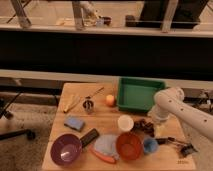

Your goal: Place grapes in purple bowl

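Grapes on the table, gripper beside them.

The purple bowl (pixel 63 150) sits at the table's (pixel 75 92) front left. Further right stand an orange-red bowl (pixel 129 146) and, behind it, a white cup (pixel 125 122). The grapes (pixel 144 126) lie just right of the cup, well apart from the purple bowl. The gripper (pixel 154 123) is at their right edge; I cannot tell whether it is apart or together.

Dark grapes (pixel 144 126) beside claw (pixel 154 121); purple bowl (pixel 65 149)
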Robot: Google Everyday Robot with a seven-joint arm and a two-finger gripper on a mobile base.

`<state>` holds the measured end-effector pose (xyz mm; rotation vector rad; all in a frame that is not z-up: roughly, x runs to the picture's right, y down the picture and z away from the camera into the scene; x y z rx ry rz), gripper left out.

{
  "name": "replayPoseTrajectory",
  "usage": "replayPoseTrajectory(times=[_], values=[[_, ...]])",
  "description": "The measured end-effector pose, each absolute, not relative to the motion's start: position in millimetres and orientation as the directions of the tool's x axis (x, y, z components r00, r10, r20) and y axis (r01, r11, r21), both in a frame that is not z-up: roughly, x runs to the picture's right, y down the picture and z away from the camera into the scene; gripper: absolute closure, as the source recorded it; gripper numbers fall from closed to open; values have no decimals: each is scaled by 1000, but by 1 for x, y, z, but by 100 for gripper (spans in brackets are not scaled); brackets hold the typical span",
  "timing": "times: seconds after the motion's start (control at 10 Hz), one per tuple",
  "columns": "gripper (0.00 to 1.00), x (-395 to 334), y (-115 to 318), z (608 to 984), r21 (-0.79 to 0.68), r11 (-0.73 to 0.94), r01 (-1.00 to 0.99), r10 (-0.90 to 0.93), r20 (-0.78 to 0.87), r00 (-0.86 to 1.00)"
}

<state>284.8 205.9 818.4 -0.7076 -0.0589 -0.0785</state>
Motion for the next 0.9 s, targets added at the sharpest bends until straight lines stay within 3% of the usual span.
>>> replayPoseTrajectory(times=[0.9], values=[[20,281,210,826,-657,745,117,-60,109,992]])
